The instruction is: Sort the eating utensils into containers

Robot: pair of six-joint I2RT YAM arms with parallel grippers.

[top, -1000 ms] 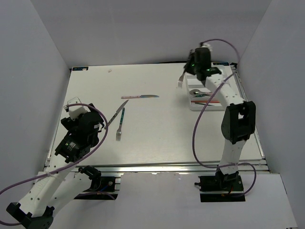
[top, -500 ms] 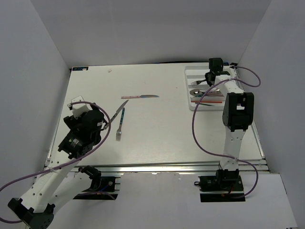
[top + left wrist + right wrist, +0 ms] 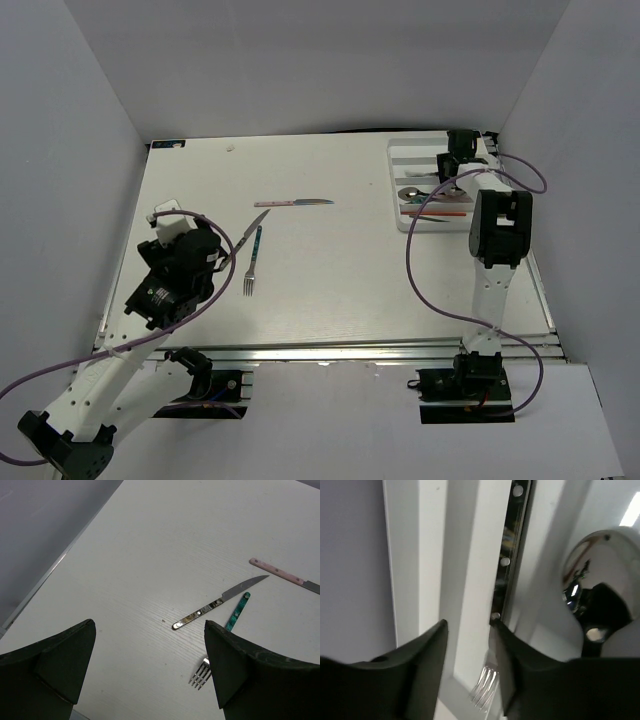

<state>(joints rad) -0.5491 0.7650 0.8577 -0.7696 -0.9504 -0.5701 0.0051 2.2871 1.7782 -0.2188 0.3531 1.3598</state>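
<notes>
The white tray [image 3: 396,150] stands at the far right. It holds a dark-handled fork [image 3: 487,687], a spoon [image 3: 600,562] and an orange stick [image 3: 436,213]. My right gripper [image 3: 468,630] hangs low over the tray's far compartments [image 3: 455,162], jaws apart, with the fork lying in the compartment beside its right finger. A silver knife [image 3: 220,602], a green-handled fork [image 3: 227,630] and a pink-handled knife [image 3: 280,574] lie on the table's left half. My left gripper [image 3: 150,630] is open and empty, above the table near and left of them [image 3: 180,250].
White walls close in the table on the left, far and right sides. The table's front metal rail [image 3: 330,350] runs between the arm bases. A small pale speck [image 3: 231,148] lies near the far left corner.
My right gripper carried the fork from the tray's far left corner to over its far compartments and dropped low; the fork now lies in the tray. My left arm shifted slightly.
</notes>
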